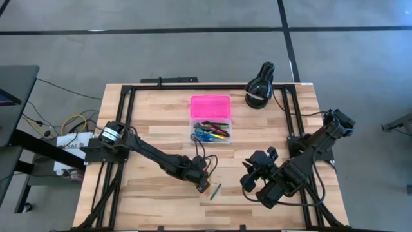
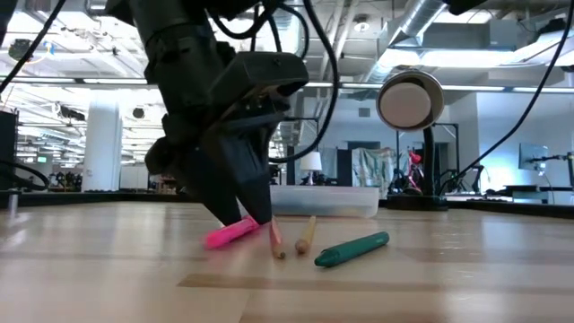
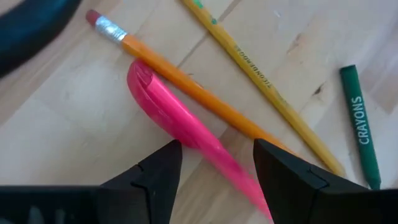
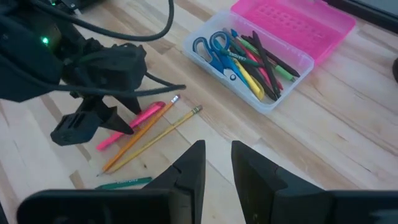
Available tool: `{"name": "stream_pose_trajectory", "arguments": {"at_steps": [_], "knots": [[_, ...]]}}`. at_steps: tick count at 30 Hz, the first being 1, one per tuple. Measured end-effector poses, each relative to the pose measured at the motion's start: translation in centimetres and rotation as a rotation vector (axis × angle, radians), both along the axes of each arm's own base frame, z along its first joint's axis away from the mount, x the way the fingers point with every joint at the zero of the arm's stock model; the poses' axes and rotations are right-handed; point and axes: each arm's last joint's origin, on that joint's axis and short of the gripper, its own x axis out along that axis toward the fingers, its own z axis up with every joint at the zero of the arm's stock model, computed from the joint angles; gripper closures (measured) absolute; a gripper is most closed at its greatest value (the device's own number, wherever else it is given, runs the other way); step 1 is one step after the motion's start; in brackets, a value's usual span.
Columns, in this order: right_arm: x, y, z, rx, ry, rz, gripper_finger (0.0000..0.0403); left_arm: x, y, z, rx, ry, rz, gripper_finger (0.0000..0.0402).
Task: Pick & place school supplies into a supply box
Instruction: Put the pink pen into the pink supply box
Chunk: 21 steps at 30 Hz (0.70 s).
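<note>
left gripper [image 3: 214, 171]: fingers apart, astride pink marker [image 3: 174, 115] on table [image 1: 154, 122], beside two pencils [image 4: 146, 134] and green crayon [image 3: 359, 121]. right gripper [image 4: 216, 163]: waiting nearby, fingers slightly apart, empty. supply box [image 1: 210, 120]: open, holding scissors [image 4: 217, 50] and pens.

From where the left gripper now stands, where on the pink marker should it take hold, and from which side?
Grip the pink marker mid-barrel, coming straight down from above. It lies flat on the table, and the open left gripper already straddles it. One orange pencil lies right against it, so a finger probably has to slip between the two.
</note>
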Motion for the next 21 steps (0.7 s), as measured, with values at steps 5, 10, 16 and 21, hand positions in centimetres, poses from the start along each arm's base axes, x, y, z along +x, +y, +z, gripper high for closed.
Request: {"name": "stream_pose_trajectory", "arguments": {"at_steps": [5,10,16,21], "knots": [[0.0,0.0,0.0,-0.003,0.004,0.001,0.0333,0.9,-0.3,0.0,0.050,0.060,-0.064,0.0206],[0.0,0.0,0.0,-0.004,0.005,0.001,0.0333,0.7,0.0,0.5,0.126,0.142,-0.151,0.0206],[0.0,-0.2,0.0,-0.006,0.008,-0.004,0.0333,0.0,0.6,0.5,0.161,0.257,-0.246,0.0224],[0.0,-0.2,0.0,-0.007,0.008,-0.004,0.0333,-0.8,0.8,0.5,0.186,0.340,-0.294,0.0255]]}}
